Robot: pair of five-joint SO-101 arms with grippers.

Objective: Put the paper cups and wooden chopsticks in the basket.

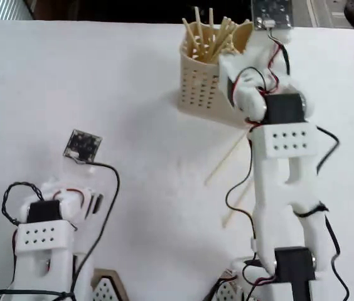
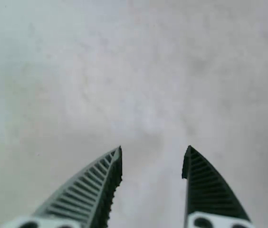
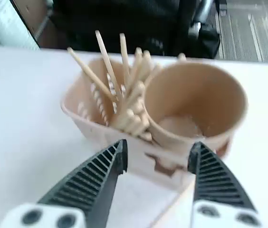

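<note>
Light is soft and diffuse. In the high view the white table is bright almost to washout, with only faint, soft-edged shadows beside the basket and under the arms. In the left wrist view the table reads as an even, dimmer grey. In the right wrist view the room beyond the table is dark, while the inside of the paper cup is evenly lit.

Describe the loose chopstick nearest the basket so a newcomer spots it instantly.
Find the cream perforated plastic basket at the white table's far side, beside the right arm. Just in front of it a thin pale wooden chopstick lies flat and diagonal on the tabletop. The basket's own sticks stand upright; the other loose chopstick lies farther from the basket.
</note>
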